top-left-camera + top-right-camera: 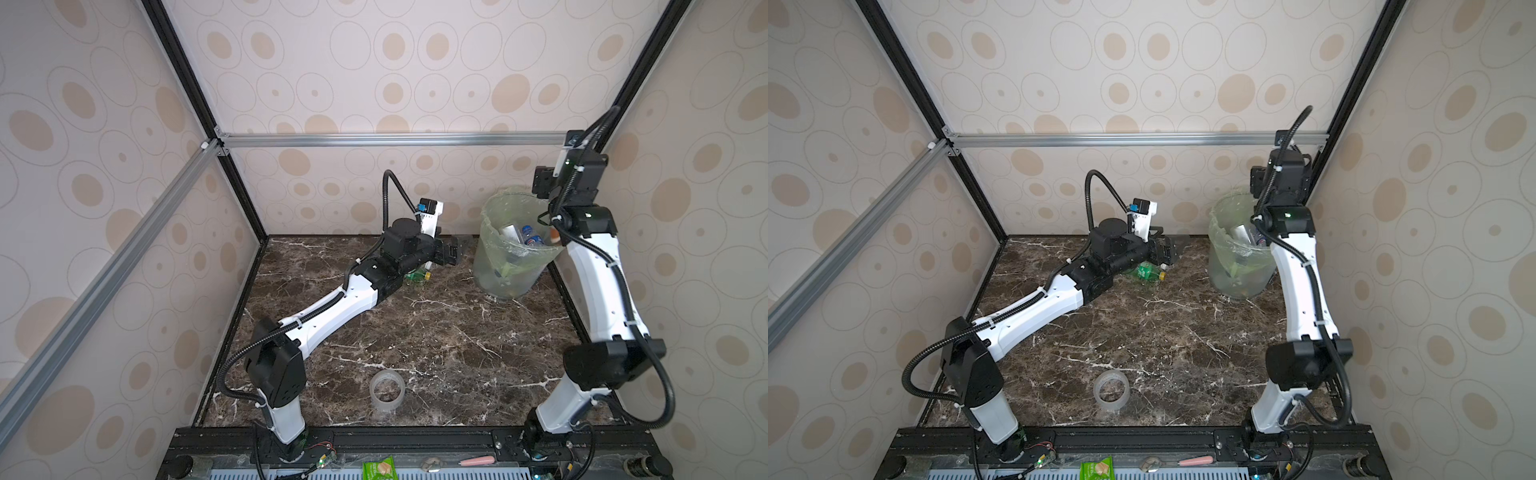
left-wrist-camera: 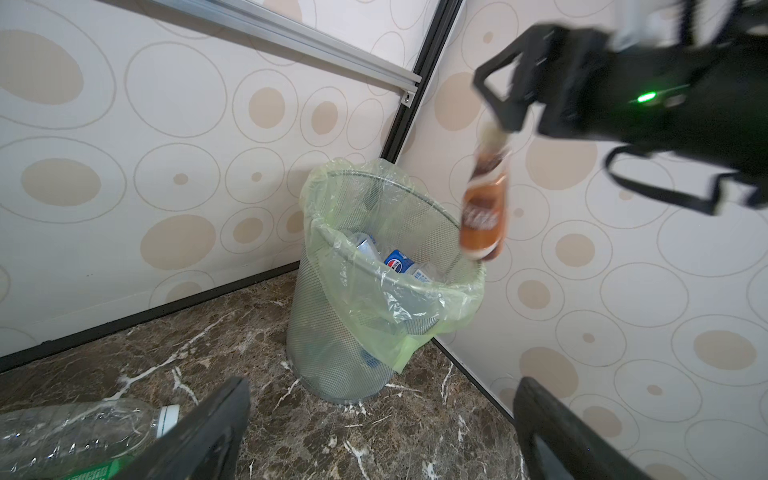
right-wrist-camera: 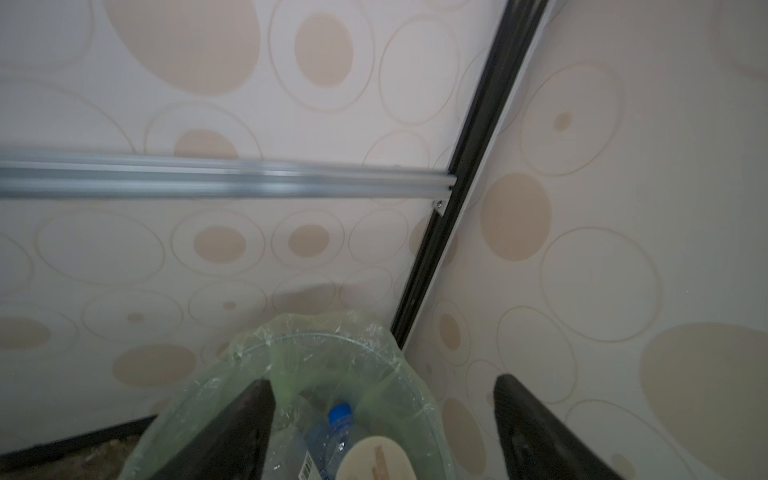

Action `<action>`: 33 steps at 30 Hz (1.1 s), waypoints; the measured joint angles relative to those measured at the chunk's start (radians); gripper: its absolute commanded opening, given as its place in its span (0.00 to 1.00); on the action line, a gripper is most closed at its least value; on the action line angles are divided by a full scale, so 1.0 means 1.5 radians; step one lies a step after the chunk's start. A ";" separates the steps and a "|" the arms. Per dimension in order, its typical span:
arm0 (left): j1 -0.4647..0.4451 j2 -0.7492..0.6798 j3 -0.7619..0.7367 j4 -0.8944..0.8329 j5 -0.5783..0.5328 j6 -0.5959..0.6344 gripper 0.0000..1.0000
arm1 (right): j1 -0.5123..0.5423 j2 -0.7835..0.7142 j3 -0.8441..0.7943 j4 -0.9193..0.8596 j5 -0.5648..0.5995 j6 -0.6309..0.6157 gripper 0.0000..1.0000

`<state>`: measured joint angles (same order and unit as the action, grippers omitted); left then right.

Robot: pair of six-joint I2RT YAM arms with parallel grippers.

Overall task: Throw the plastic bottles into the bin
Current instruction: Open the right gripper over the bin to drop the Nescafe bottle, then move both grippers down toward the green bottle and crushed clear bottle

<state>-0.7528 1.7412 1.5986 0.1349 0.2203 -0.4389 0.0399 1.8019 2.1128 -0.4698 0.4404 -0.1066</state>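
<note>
The bin (image 1: 498, 270) (image 1: 1229, 270) (image 2: 332, 332) (image 3: 332, 345) stands in the back right corner and holds plastic bottles, one with a blue label (image 2: 399, 262) and a blue cap (image 3: 340, 411). My right gripper (image 1: 540, 183) (image 1: 1256, 180) (image 3: 382, 382) is open above its rim. A brown bottle (image 2: 484, 199) (image 3: 374, 457), blurred and neck up, is in the air just under those fingers, over the bin's mouth. My left gripper (image 1: 451, 249) (image 1: 1167, 251) (image 2: 384, 386) is open and empty, high by the back wall. A green-labelled bottle (image 1: 417, 276) (image 1: 1148, 272) (image 2: 75, 440) lies below it.
A clear tape roll (image 1: 386, 390) (image 1: 1111, 390) lies on the marble floor (image 1: 436, 353) near the front. Wallpapered walls and black frame posts close in the bin's corner. A green packet (image 1: 378, 469) sits on the front rail.
</note>
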 measured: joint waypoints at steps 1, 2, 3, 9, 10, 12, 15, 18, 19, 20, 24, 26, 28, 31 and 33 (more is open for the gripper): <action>0.000 -0.004 -0.006 -0.001 -0.002 0.000 0.99 | 0.002 0.008 -0.010 -0.017 -0.005 0.008 1.00; 0.000 -0.008 -0.011 -0.002 -0.003 0.000 0.99 | 0.004 0.008 -0.020 -0.028 -0.011 0.012 1.00; 0.000 -0.010 -0.015 -0.002 -0.003 0.000 0.99 | 0.008 0.006 -0.022 -0.042 -0.015 0.018 1.00; 0.000 -0.025 -0.041 0.001 -0.004 0.000 0.99 | 0.021 -0.038 0.035 -0.057 -0.030 0.036 1.00; 0.000 -0.027 -0.046 0.003 -0.004 -0.001 0.99 | 0.022 -0.050 0.042 -0.056 -0.030 0.036 1.00; 0.000 -0.030 -0.054 0.003 -0.004 -0.001 0.99 | 0.022 -0.072 0.045 -0.055 -0.030 0.039 1.00; 0.000 -0.033 -0.060 0.004 -0.004 -0.001 0.99 | 0.022 -0.098 0.036 -0.046 -0.030 0.042 1.00; 0.000 -0.036 -0.063 0.004 -0.005 -0.001 0.99 | 0.022 -0.110 0.016 -0.043 -0.030 0.047 1.00; 0.000 -0.038 -0.065 0.004 -0.006 -0.001 0.99 | 0.022 -0.111 0.011 -0.043 -0.031 0.049 1.00; 0.000 -0.040 -0.067 0.004 -0.006 -0.001 0.99 | 0.022 -0.110 0.008 -0.044 -0.032 0.051 1.00; 0.000 -0.042 -0.069 0.006 -0.006 -0.001 0.99 | 0.023 -0.105 0.001 -0.052 -0.037 0.056 1.00; 0.000 -0.042 -0.069 0.005 -0.006 -0.001 0.99 | 0.023 -0.105 0.001 -0.052 -0.038 0.056 1.00; 0.000 -0.042 -0.069 0.006 -0.006 -0.001 0.99 | 0.023 -0.105 0.001 -0.051 -0.040 0.056 1.00; 0.000 -0.042 -0.069 0.006 -0.006 -0.001 0.99 | 0.023 -0.105 0.001 -0.052 -0.042 0.056 1.00; 0.000 -0.042 -0.069 0.006 -0.006 -0.001 0.99 | 0.023 -0.105 0.001 -0.052 -0.043 0.056 1.00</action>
<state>-0.7528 1.6787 1.4956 0.1432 0.2108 -0.4400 0.0742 1.6444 2.1143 -0.5472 0.3756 -0.0223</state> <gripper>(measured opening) 0.991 0.997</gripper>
